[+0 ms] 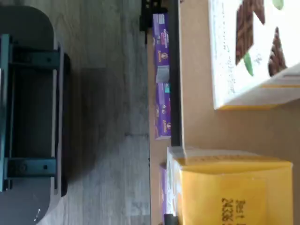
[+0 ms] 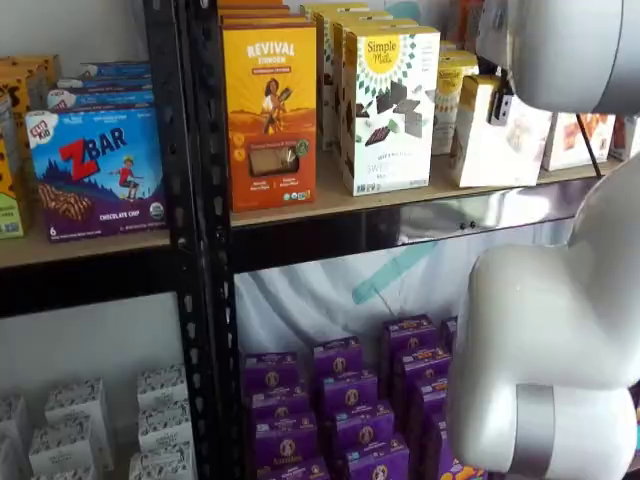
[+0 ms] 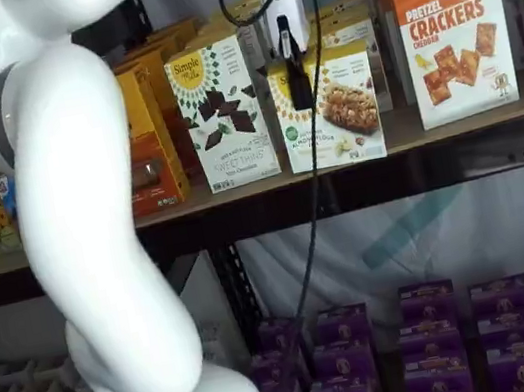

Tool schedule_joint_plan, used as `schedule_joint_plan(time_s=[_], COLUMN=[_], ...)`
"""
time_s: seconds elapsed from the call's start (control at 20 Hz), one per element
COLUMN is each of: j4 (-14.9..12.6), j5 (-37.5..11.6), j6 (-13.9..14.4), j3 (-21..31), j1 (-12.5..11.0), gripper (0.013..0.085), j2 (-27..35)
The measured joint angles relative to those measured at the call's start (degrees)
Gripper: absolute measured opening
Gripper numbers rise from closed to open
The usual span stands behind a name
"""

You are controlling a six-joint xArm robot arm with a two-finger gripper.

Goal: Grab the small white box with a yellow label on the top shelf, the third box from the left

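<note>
The small white box (image 3: 336, 107), with a yellow sunburst on its front, stands on the top shelf (image 3: 433, 131) between a taller white chocolate-pattern box (image 3: 222, 112) and a pretzel crackers box (image 3: 450, 21). My gripper (image 3: 298, 83) hangs from above with one black finger in front of the box's left front edge; no gap shows. In a shelf view the box (image 2: 492, 145) is partly hidden by the white arm (image 2: 570, 50). The wrist view shows its golden-yellow panel (image 1: 234, 192) close below the camera, on the tan board (image 1: 197, 117).
An orange Revival box (image 2: 270, 110) stands left of the chocolate-pattern box (image 2: 390, 110). A purple ZBAR box (image 2: 95, 170) sits on the upper left shelf. Several purple boxes (image 3: 428, 329) lie below. The white arm (image 3: 78, 188) fills the right foreground.
</note>
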Motion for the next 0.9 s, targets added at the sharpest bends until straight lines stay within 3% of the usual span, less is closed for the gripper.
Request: schedule_joint_plan(time_s=[0.9], j4=[-0.6], j5=[9.3], j6=[-1.2], j3=[3.3], j1=[-1.6], gripper=[0.0370], j2=[-7.3])
